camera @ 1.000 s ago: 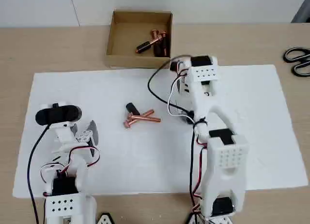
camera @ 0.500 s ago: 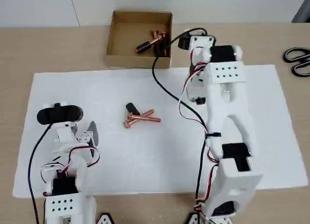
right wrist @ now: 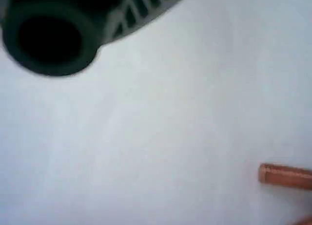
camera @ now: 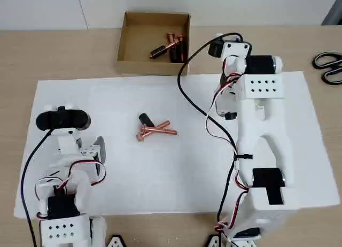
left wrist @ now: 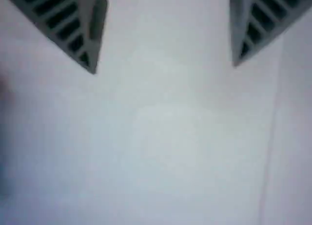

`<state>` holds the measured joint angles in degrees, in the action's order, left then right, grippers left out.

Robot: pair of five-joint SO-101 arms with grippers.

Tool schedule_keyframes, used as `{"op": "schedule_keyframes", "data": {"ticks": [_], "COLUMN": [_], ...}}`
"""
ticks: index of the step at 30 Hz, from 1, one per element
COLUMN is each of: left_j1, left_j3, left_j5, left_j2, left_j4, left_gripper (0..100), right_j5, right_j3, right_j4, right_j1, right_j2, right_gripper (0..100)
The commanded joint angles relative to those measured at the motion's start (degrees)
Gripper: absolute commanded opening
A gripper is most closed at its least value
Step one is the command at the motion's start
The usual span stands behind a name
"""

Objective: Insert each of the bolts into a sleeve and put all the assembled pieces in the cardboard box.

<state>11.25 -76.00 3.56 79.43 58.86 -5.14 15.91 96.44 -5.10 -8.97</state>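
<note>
White paper sheet is spread under the wide-open left pincer. Black sleeve is gripped in the right pincer, with a copper bolt seen lying near it.

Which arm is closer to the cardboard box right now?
Right. The right arm ends beside the cardboard box; the left arm stands far off, at the near-left corner of the paper.

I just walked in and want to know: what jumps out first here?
A big white arm stretches up the right side of the white sheet. In the sheet's middle lie two shiny copper bolts beside a black sleeve, and the cardboard box behind holds more.
</note>
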Motion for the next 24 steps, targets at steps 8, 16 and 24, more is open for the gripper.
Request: {"op": "schedule_keyframes", "data": {"ticks": [8, 16, 24], "left_j1": [5.89, 0.97, -3.87], "left_j3": [10.07, 25.45, 36.88], "left_j5": [-2.02, -3.25, 5.8], "left_j2": [-11.52, -30.86, -49.14], "left_j4": [-1.14, -0.88, -0.79], "left_gripper": [17, 17, 17], "right_j5": [-2.2, -6.15, -6.07], "right_j3": [-4.75, -3.87, -3.87], "right_j4": [-3.12, -2.86, -2.77], "right_j1": [0.48, 3.74, 3.74], "right_j2": [3.65, 4.26, 3.74], "right_gripper": [0.6, 0.4, 0.5]}}
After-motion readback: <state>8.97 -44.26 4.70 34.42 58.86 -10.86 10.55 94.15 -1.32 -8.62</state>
